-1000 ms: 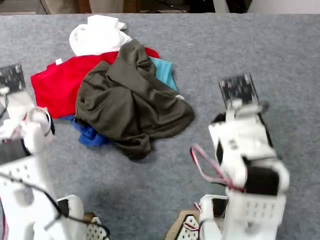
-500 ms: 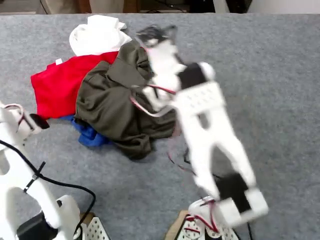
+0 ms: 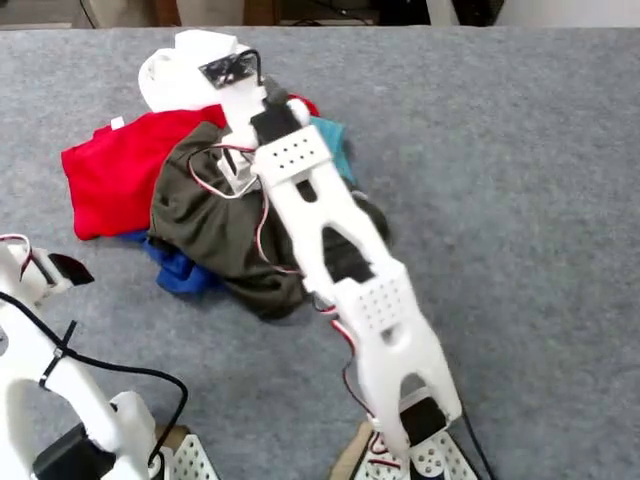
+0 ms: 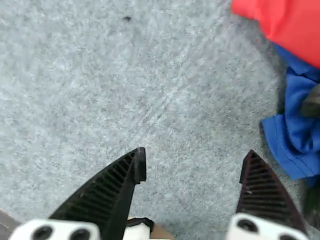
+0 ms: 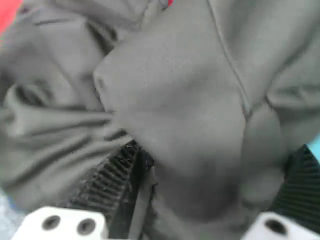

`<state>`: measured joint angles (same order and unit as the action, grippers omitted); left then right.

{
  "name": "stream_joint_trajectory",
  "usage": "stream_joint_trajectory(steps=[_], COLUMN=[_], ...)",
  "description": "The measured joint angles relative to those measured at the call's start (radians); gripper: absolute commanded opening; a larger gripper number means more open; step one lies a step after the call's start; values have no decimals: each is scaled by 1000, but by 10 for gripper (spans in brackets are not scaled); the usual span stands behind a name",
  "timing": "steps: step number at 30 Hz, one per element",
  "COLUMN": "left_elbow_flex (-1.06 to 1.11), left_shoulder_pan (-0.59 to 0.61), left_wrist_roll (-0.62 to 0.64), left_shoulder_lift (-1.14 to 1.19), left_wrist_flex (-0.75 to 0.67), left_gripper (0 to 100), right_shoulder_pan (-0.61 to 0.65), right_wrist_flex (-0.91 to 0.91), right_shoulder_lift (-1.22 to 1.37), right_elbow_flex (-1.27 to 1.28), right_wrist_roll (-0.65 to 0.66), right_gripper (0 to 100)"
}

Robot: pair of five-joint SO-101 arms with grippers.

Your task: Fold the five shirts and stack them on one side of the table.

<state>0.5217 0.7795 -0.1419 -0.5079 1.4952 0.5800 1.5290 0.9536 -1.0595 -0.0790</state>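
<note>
From the high view, the five shirts lie in one loose heap toward the far left of the desk [image 3: 500, 150], none folded. The olive shirt [image 3: 200, 215] is on top, with the red shirt [image 3: 110, 170], white shirt [image 3: 185, 70], blue shirt [image 3: 175, 268] and teal shirt [image 3: 335, 145] showing round its edges. My right arm [image 3: 320, 220] lies across the heap and covers much of the olive cloth, so I cannot find its collar or hem.

From the left wrist view, my left tool [image 4: 192, 165] is released, jaws spread over bare desk. The blue shirt's edge is near one jaw, the red shirt's corner farther off.

From the right wrist view, my right tool [image 5: 215, 160] is pressed into the olive shirt, jaws wide with a thick fold bulging between them, not yet clenched. I judge this cloth light, limp and apt to drag its neighbours along. A shoulder seam or hem would make a surer hold than this mid-body bunch. How many layers sit in the fold I cannot tell.
</note>
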Motion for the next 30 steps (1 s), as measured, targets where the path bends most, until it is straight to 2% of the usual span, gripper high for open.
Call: stream_joint_trajectory(steps=[5,6,8,12,17,30], left_elbow_flex=[0,0,0,0,0,6], left_shoulder_pan=[0,0,0,0,0,0], left_wrist_roll=[20,20,20,23,28,28], left_shoulder_lift=[0,0,0,0,0,0], left_wrist_flex=[0,0,0,0,0,0], left_gripper=[307,307,307,307,307,307], right_shoulder_pan=[-5,-12,-23,-55,-110,-321], right_wrist_flex=[110,130,172,218,226,232], right_shoulder_lift=[141,161,190,209,189,-192], right_elbow_flex=[-249,-296,-381,-526,-554,-554], right_wrist_roll=[29,51,98,137,143,143], right_gripper=[13,3,29,5,5,5])
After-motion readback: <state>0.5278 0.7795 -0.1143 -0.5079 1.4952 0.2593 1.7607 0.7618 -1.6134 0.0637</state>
